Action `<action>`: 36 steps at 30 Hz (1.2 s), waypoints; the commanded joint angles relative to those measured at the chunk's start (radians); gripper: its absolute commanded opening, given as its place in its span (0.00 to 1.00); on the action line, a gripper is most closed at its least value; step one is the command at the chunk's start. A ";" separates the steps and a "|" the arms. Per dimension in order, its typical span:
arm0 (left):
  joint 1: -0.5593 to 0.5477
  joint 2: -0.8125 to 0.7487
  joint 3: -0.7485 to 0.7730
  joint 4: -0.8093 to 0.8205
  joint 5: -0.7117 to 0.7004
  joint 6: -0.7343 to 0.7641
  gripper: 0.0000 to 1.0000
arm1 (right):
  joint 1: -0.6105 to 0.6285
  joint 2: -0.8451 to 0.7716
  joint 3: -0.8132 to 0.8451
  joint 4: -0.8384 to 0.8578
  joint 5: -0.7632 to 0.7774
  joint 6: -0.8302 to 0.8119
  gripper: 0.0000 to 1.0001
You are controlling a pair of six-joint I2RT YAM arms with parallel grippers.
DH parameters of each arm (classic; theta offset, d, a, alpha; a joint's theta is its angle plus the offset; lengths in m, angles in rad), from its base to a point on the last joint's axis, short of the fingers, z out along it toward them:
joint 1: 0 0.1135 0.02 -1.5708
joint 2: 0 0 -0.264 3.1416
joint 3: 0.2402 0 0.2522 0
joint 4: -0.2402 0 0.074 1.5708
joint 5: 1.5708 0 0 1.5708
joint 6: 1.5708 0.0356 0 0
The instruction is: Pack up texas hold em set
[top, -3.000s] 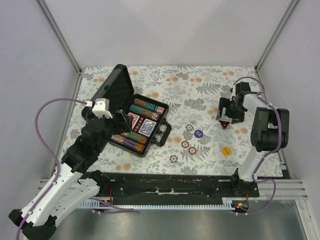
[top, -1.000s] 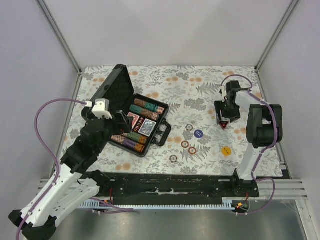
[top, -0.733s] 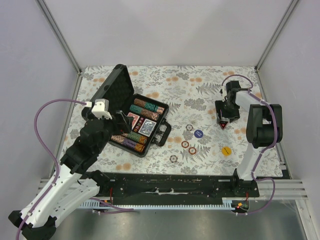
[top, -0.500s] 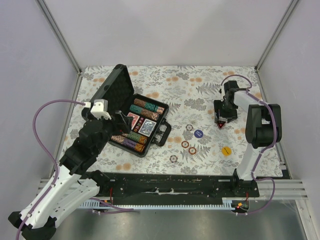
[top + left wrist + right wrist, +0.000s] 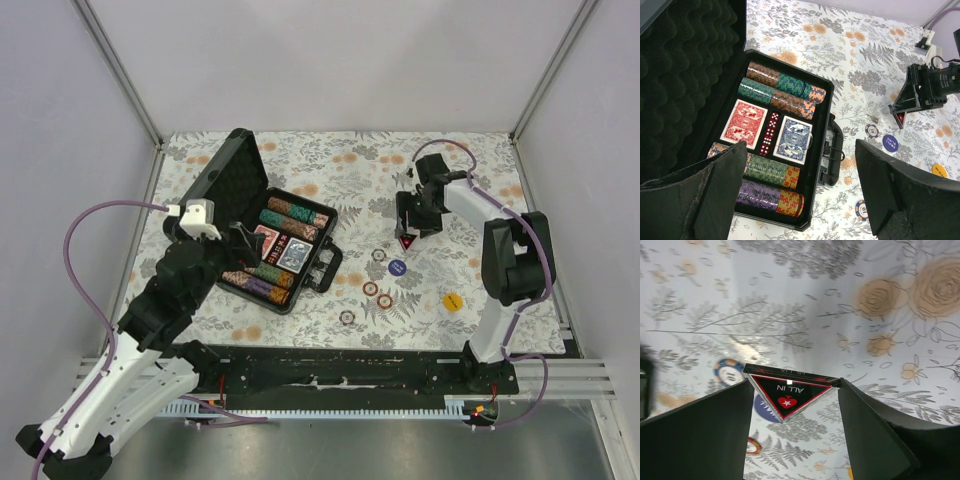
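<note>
The black briefcase (image 5: 335, 259) lies open at the left, lid (image 5: 226, 168) up, holding rows of chips (image 5: 785, 92), a red deck (image 5: 743, 122), a blue deck (image 5: 795, 138) and red dice (image 5: 771, 133). My left gripper (image 5: 797, 192) is open and empty above its near edge. My right gripper (image 5: 409, 234) is shut on a black triangular "ALL IN" button (image 5: 789, 391), held above the table right of the case. Loose chips (image 5: 371, 288) (image 5: 347, 317), a blue button (image 5: 397, 268) and a yellow button (image 5: 453, 301) lie on the floral cloth.
The floral table cloth (image 5: 420, 160) is bounded by grey walls and metal posts at the back corners. The case handle (image 5: 834, 150) sticks out toward the loose chips. The arm bases and a black rail (image 5: 340, 372) run along the near edge.
My right gripper has lifted the triangular button and carried it left, from the right side toward the middle near the loose chips. The left arm has stayed still.
</note>
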 commanded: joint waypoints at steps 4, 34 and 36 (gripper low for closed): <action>-0.001 -0.018 0.028 0.008 -0.009 0.027 0.94 | 0.112 -0.100 0.100 0.051 -0.055 0.074 0.63; -0.001 -0.213 0.109 -0.230 -0.136 0.031 0.94 | 0.783 0.426 0.732 0.263 0.297 0.100 0.63; -0.001 -0.219 0.106 -0.231 -0.141 0.032 0.94 | 0.784 0.445 0.745 0.263 0.308 0.097 0.64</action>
